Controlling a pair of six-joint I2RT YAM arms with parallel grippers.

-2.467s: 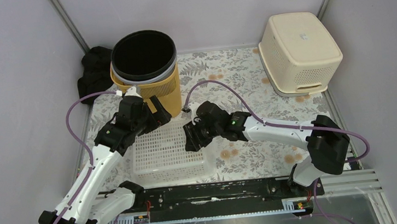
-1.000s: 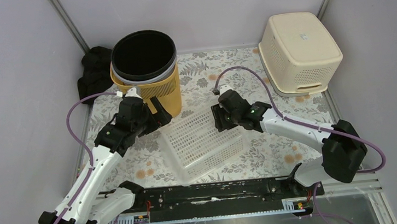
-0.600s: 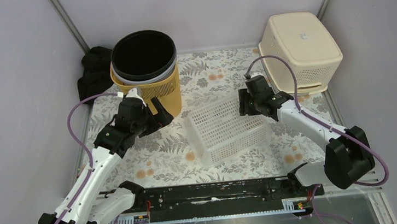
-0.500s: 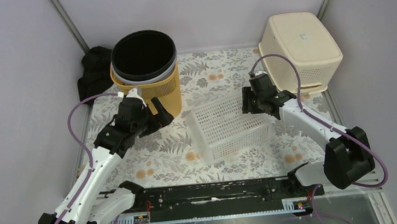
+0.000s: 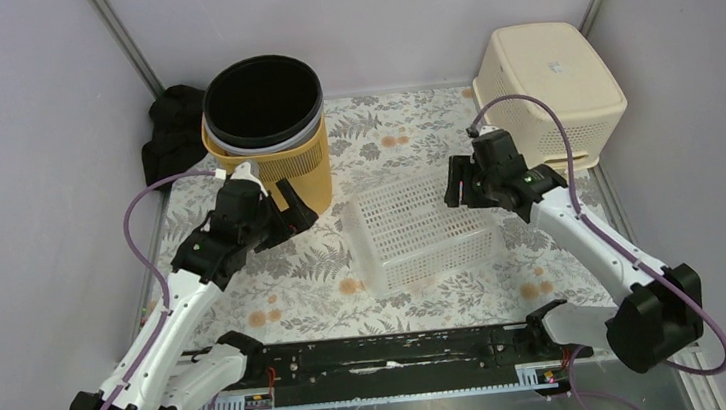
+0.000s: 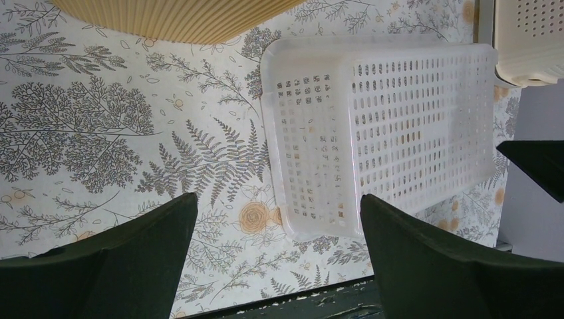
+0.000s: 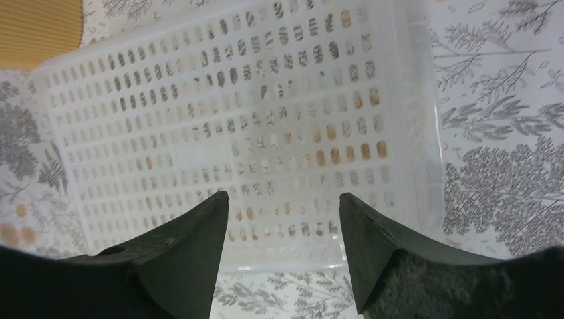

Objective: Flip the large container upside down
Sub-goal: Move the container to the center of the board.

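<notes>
The flip looks finished to me: the white mesh container [image 5: 422, 231] sits mid-desk [image 5: 383, 143], seemingly bottom up. The right claw [image 5: 460, 188] hangs at its right edge, fingers spread, gripping nothing. The left claw [image 5: 291, 204] gapes empty. The next move calls for lifting clear without nudging it. The container's walls are translucent, perforated and light-looking.

basket [image 5: 422, 231] between bin [image 5: 287, 170] and crate [image 5: 549, 87]
</notes>
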